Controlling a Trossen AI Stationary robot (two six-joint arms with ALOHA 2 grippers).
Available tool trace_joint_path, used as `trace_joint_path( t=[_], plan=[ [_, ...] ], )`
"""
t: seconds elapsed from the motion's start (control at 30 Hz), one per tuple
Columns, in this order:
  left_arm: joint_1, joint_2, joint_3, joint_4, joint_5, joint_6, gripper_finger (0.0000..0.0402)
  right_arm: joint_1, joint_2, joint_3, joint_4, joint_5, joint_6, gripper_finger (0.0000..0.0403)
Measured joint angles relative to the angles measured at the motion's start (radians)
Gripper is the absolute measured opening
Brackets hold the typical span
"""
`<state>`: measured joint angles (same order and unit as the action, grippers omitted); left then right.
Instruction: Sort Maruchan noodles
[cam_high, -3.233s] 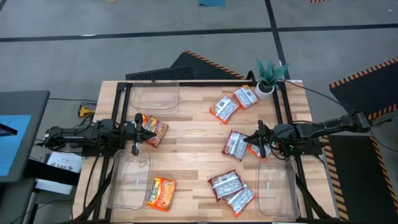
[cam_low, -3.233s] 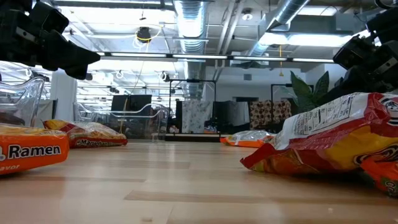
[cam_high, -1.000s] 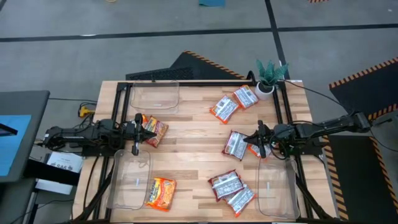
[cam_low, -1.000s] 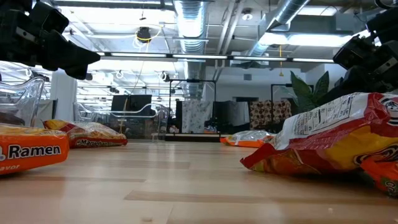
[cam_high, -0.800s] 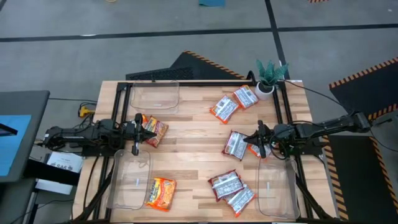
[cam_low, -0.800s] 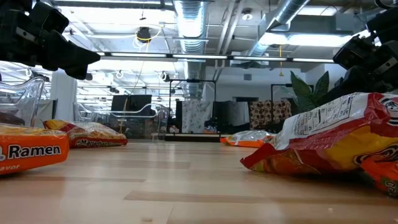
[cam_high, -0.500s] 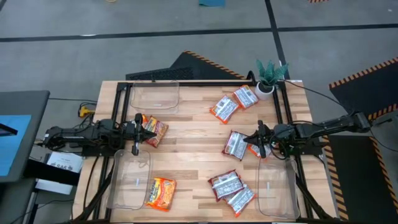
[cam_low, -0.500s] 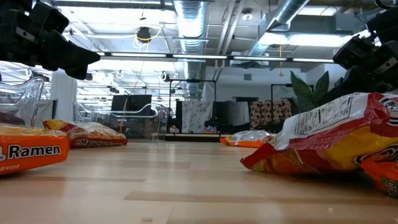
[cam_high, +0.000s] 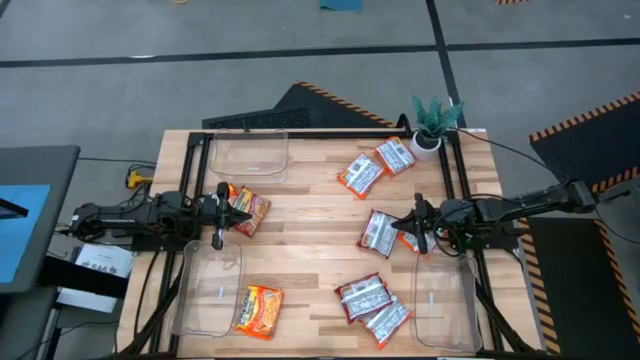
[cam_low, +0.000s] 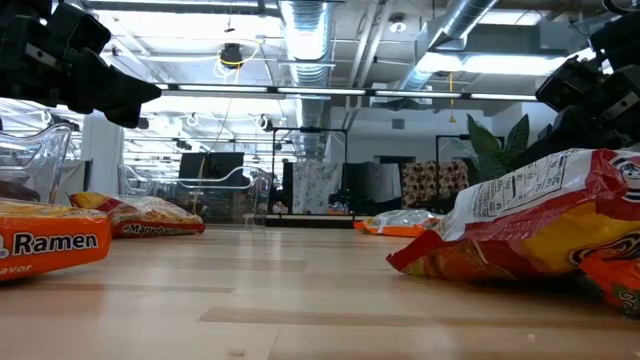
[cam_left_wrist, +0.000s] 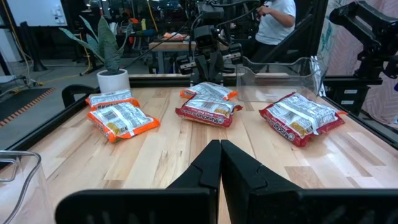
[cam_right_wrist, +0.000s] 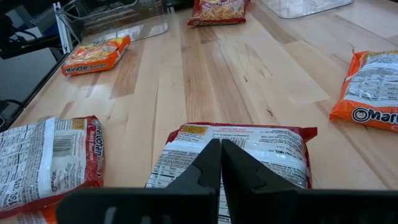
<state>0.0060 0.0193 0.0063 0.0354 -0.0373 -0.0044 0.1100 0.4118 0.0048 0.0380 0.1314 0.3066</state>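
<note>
Several Maruchan noodle packets lie flat on the wooden table. Orange-yellow ones lie at the left (cam_high: 248, 210) and near the near-left bin (cam_high: 259, 309). Silver-white ones lie far right (cam_high: 362, 175) (cam_high: 394, 155), mid right (cam_high: 378, 232) and near right (cam_high: 362, 296) (cam_high: 385, 320). My left gripper (cam_high: 232, 213) (cam_left_wrist: 220, 155) is shut and hovers over the left orange packet. My right gripper (cam_high: 405, 225) (cam_right_wrist: 220, 155) is shut and hovers above the mid-right silver packet (cam_right_wrist: 249, 146). The low view shows both grippers raised off the table.
Three clear bins stand on the table: far left (cam_high: 248, 152), near left (cam_high: 208, 285), near right (cam_high: 445, 305). A potted plant (cam_high: 432, 125) stands at the far right corner. A black frame rail (cam_high: 320, 133) borders the table. Bare wood (cam_high: 310, 230) lies between the arms.
</note>
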Motion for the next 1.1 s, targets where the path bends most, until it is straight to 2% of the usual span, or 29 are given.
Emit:
trace_joint_path(
  t=[0.1, 0.23, 0.33, 0.4, 0.47, 0.6, 0.8, 0.87, 0.97, 1.1],
  plan=[
    [0.0, 0.0, 0.0, 0.0, 0.0, 0.0, 0.0, -0.005, 0.001, 0.0, 0.056, 0.034, -0.024, 0.0038],
    [0.0, 0.0, 0.0, 0.0, 0.0, 0.0, 0.0, -0.014, 0.011, 0.0, 0.409, 0.122, 0.121, 0.0038],
    [0.0, 0.0, 0.0, 0.0, 0.0, 0.0, 0.0, -0.016, 0.023, 0.0, 0.682, 0.19, 0.138, 0.0038],
    [0.0, 0.0, 0.0, 0.0, 0.0, 0.0, 0.0, -0.015, 0.043, 0.004, 0.828, 0.16, 0.07, 0.0038],
    [0.0, 0.0, 0.0, 0.0, 0.0, 0.0, 0.0, -0.014, 0.09, 0.025, 0.901, 0.081, -0.017, 0.0038],
    [0.0, 0.0, 0.0, 0.0, 0.0, 0.0, 0.0, -0.015, 0.265, 0.146, 0.995, 0.039, -0.116, 0.0038],
    [0.0, 0.0, 0.0, 0.0, 0.0, 0.0, 0.0, -0.055, 0.594, 0.391, 0.889, 0.149, -0.182, 0.0038],
    [0.0, 0.0, 0.0, 0.0, 0.0, 0.0, 0.0, -0.078, 0.668, 0.482, 0.774, 0.216, -0.16, 0.0038],
    [0.0, 0.0, 0.0, 0.0, 0.0, 0.0, 0.0, -0.125, 0.733, 0.625, 0.357, 0.306, -0.038, 0.0048],
    [0.0, 0.0, 0.0, 0.0, 0.0, 0.0, 0.0, -0.202, 0.833, 0.822, -0.15, 0.365, 0.169, 0.0085]
  ],
)
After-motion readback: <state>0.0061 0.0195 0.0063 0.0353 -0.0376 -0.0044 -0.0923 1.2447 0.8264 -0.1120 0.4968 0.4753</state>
